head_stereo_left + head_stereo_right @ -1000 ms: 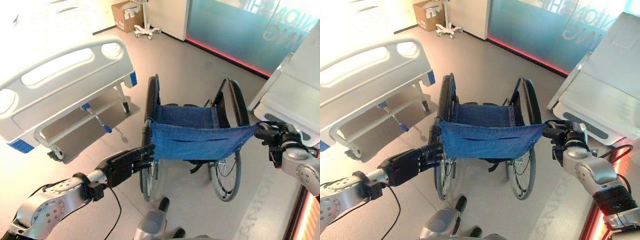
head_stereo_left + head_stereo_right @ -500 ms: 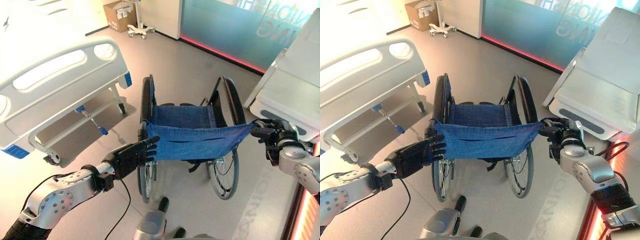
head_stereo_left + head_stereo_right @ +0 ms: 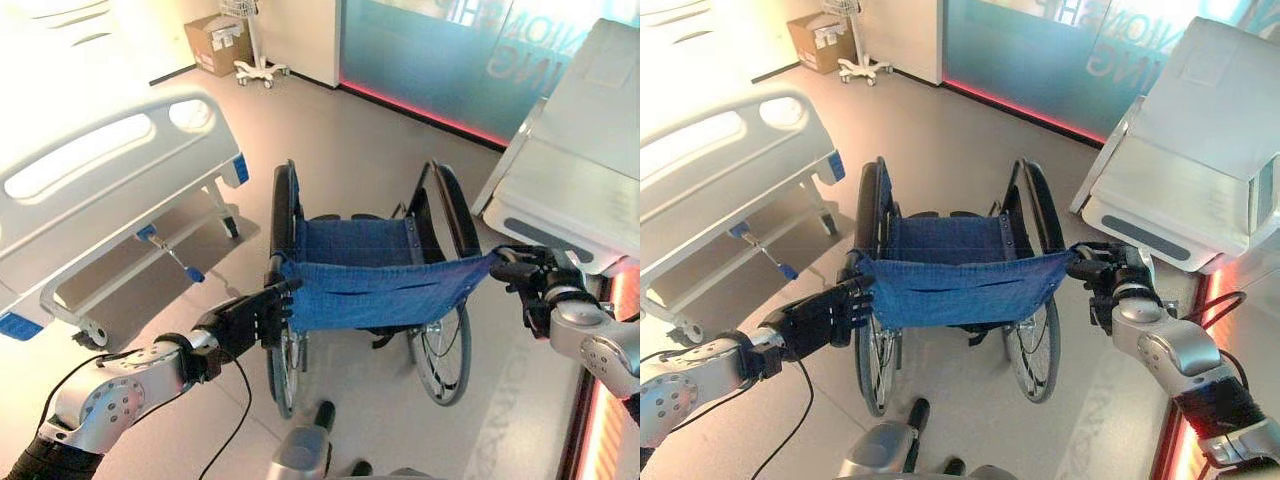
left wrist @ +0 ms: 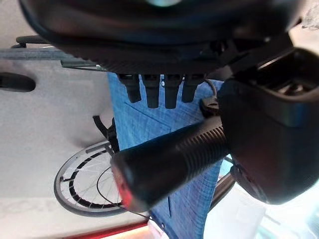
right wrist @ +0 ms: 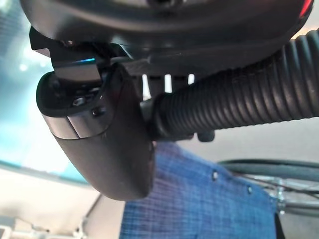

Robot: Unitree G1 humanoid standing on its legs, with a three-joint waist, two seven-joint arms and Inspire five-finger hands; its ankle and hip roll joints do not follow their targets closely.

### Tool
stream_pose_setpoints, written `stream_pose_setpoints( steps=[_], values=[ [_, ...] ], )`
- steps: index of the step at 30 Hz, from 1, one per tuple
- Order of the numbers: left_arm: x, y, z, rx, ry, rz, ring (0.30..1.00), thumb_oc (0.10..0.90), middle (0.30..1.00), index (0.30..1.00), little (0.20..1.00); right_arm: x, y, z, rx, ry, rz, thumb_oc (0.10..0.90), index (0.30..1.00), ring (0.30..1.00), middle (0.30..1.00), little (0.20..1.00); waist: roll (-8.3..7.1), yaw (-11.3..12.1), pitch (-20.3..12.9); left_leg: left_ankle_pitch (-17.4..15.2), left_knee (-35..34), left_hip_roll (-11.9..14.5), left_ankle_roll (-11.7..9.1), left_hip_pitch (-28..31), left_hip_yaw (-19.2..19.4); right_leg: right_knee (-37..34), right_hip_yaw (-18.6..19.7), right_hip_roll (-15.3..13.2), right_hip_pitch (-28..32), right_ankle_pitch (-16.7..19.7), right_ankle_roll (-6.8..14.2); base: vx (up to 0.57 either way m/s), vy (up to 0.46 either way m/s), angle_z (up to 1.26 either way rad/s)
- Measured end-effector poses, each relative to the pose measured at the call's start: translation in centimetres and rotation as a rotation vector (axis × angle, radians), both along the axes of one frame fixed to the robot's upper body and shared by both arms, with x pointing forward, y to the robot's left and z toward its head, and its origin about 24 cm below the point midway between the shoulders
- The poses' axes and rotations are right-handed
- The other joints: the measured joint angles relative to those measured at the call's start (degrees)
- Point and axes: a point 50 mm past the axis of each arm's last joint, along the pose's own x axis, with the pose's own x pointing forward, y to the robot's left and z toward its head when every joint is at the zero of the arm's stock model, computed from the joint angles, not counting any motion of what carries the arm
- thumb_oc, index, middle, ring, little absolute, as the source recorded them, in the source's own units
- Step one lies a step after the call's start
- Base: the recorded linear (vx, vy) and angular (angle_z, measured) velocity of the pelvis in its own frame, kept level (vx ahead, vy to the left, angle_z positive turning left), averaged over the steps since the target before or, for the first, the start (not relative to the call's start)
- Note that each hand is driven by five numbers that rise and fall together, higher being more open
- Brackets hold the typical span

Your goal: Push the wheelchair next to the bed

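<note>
Wheelchair (image 3: 375, 290), blue sling back, held at the right push handle only on open grey floor (image 3: 360, 140).

Position: stands between the white bed (image 3: 110, 190) on the robot's left and a white cabinet-like unit (image 3: 570, 190) on its right, apart from both. A strip of bare floor lies between its left wheel (image 3: 283, 230) and the bed's footboard corner; a narrower gap separates its right wheel (image 3: 452, 215) from the unit's edge. Ahead, floor runs clear to a cardboard box (image 3: 218, 42), a wheeled stand base (image 3: 258, 70) and a glass wall (image 3: 440, 55) with a red strip at its foot. Left hand (image 3: 245, 322): fingers open beside the ribbed left handle (image 4: 169, 159). Right hand (image 3: 1118, 285): thumb (image 5: 107, 144) and fingers wrapped round the ribbed right handle (image 5: 239, 104).
</note>
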Motion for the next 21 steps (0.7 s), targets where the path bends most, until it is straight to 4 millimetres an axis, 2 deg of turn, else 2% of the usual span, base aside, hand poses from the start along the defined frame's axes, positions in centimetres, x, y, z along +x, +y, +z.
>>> stream_pose_setpoints(
  steps=[16, 21],
  values=[
    [-0.5, -1.5, -1.8, -0.069, 0.065, 0.015, 0.300, 0.400, 0.300, 0.300, 0.300, -1.5, -0.9, -1.6, -0.011, 0.053, -0.017, 0.400, 0.300, 0.300, 0.300, 0.300, 0.66, 0.2, -1.2, -0.5, -0.3, -0.2, 0.7, 2.1, 1.2, 0.2, 1.3, -0.7, 1.8, -0.3, 0.6, 0.09, 0.017, 0.01],
    [-1.2, -1.8, -2.7, -0.095, 0.097, 0.028, 0.300, 0.400, 0.300, 0.300, 0.300, -2.4, -1.1, -2.5, -0.005, 0.082, -0.022, 0.400, 0.300, 0.300, 0.300, 0.300, 0.55, 0.1, -2.5, -0.7, -0.5, -0.6, 0.9, 3.1, 1.4, 0.2, 2.8, -0.9, 2.6, -0.6, 1.1, 0.09, -0.005, 0.00]
  ],
)
